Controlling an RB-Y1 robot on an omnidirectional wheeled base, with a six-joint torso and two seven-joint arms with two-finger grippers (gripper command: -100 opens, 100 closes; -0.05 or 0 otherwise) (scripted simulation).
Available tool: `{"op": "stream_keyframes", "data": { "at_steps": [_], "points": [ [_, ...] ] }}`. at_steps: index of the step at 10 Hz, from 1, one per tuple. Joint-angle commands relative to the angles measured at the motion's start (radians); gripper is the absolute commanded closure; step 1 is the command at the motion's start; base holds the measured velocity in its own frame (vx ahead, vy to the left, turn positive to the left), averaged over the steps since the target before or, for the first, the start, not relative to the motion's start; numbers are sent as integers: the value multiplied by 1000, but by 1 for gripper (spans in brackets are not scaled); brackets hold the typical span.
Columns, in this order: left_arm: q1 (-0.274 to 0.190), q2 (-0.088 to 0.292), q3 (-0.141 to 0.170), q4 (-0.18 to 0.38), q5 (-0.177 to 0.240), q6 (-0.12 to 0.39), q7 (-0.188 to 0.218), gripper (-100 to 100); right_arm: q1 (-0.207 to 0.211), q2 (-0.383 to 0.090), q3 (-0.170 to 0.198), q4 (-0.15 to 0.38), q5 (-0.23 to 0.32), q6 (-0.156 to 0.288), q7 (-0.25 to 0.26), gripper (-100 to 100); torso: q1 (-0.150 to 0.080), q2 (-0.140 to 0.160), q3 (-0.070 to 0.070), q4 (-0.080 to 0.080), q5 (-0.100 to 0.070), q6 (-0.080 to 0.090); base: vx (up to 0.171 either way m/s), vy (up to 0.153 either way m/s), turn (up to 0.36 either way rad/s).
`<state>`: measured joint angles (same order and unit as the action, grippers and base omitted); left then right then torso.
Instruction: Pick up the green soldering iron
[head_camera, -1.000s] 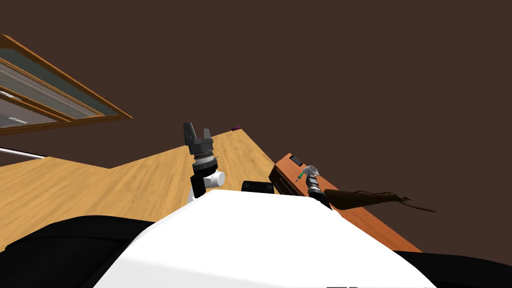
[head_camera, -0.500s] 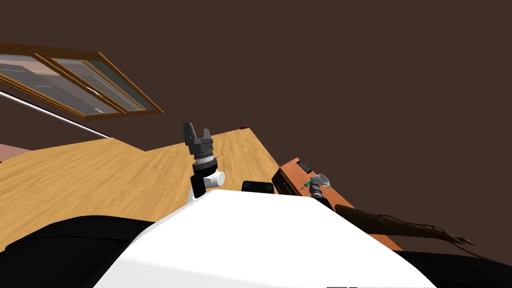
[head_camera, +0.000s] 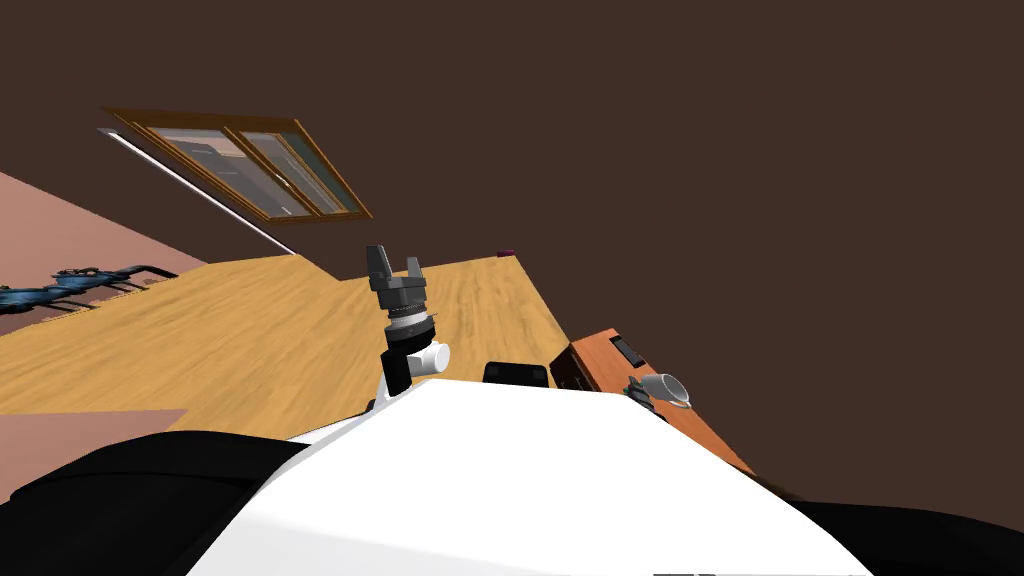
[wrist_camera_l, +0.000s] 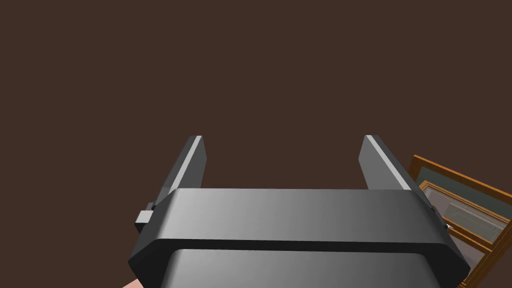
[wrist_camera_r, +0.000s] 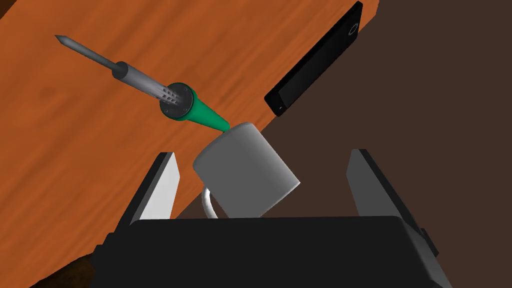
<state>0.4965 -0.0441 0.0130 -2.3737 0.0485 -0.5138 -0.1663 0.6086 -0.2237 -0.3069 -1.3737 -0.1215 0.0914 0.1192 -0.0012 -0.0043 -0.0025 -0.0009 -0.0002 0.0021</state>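
The soldering iron (wrist_camera_r: 192, 110) has a green handle and a grey metal tip and lies flat on the reddish-brown desk top (wrist_camera_r: 70, 140), just beyond my right gripper (wrist_camera_r: 261, 154). That gripper is open. A light grey mug (wrist_camera_r: 245, 172) lies tilted between its fingers, touching neither of them and hiding the end of the iron's handle. In the head view the mug (head_camera: 667, 388) lies on its side at the desk (head_camera: 598, 356), by my right hand. My left gripper (head_camera: 393, 264) is raised over the floor, open and empty.
A black phone (wrist_camera_r: 315, 60) lies at the desk's edge beyond the mug, also seen as the phone (head_camera: 628, 350). A dark brown wall stands behind the desk. Wooden floor (head_camera: 250, 330) spreads to my left, with a window (head_camera: 250, 172) and a blue object (head_camera: 50, 290) far left.
My head view has swung: the window slid right and the desk slid down and right. The iron and a dark brown frond have left that view. The left arm keeps its pose.
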Motion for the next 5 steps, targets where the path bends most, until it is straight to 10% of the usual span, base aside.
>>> {"op": "stream_keyframes", "data": {
  "at_steps": [1,5],
  "points": [
    [0,0,0,0,0,0,0,0,4,-11,-19,35,-11,50,18,-100,0,0,0,0,0,0,13,3,321],
    [0,0,0,0,0,0,0,0,14,-32,-62,140,-32,148,67,-100,0,-1,-1,0,0,1,25,-2,271]
  ]
}}
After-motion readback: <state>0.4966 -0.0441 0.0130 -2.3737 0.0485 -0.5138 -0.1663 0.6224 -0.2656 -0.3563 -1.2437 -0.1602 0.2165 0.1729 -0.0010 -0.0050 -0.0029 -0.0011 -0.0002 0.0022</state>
